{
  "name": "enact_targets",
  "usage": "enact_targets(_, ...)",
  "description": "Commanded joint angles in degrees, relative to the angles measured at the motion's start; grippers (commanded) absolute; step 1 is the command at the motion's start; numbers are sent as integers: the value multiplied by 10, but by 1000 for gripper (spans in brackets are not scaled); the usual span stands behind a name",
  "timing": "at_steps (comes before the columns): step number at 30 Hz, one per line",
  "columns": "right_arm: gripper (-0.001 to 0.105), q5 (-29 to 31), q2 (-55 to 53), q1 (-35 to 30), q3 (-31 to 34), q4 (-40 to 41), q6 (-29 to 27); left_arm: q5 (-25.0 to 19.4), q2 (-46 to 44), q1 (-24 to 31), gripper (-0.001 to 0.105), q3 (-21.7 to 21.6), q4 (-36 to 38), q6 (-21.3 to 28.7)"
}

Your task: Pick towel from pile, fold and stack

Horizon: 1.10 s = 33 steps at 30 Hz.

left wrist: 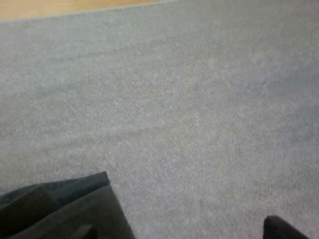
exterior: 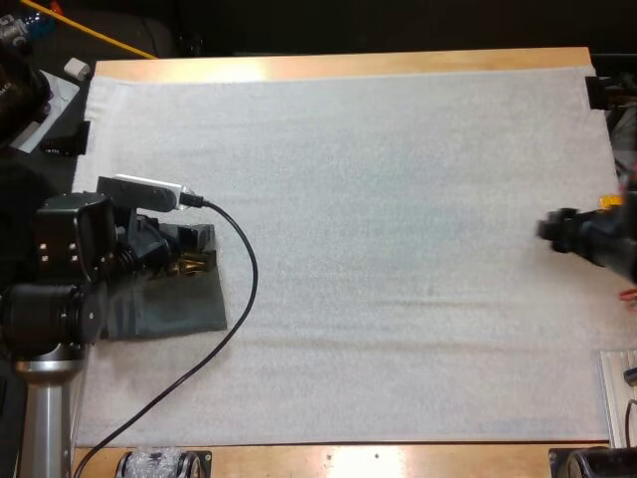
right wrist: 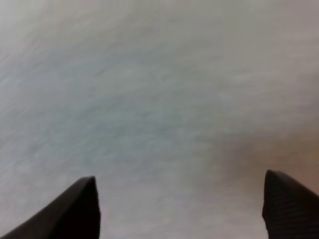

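Observation:
A dark grey-green towel [exterior: 174, 304] lies folded flat on the white mat [exterior: 378, 249] near its left edge. My left gripper [exterior: 199, 251] hovers over the towel's far edge. In the left wrist view the towel's corner [left wrist: 94, 209] lies by one finger, while the other fingertip [left wrist: 281, 230] stands far off over bare mat, so my left gripper [left wrist: 159, 221] is open and holds nothing. My right gripper [exterior: 552, 229] is at the mat's right side. Seen from the right wrist, its fingers [right wrist: 75, 209] stand wide apart, leaving my right gripper [right wrist: 179, 199] open over bare mat.
The table's wooden edge [exterior: 348, 65] runs along the far side and also along the near side. A metal rail [exterior: 617, 383] sits at the mat's near right corner. Small white items [exterior: 60, 85] lie beyond the far left corner.

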Motion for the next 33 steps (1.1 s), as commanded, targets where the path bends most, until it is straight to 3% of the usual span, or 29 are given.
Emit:
enact_targets(1, 66, 3, -30, -49, -2, 19, -27, -22, -9, 2, 64, -4, 7, 5)
enact_targets(7, 66, 7, -91, -84, -2, 42, -54, -43, -31, 2, 64, -3, 11, 8)
enact_targets(17, 66, 11, -171, -81, -2, 63, -68, -64, -94, 0, 63, -2, 16, 9)
enact_targets(33, 66, -1, -365, -79, -1, 110, -77, -125, -314, -1, 64, 1, 65, 23)
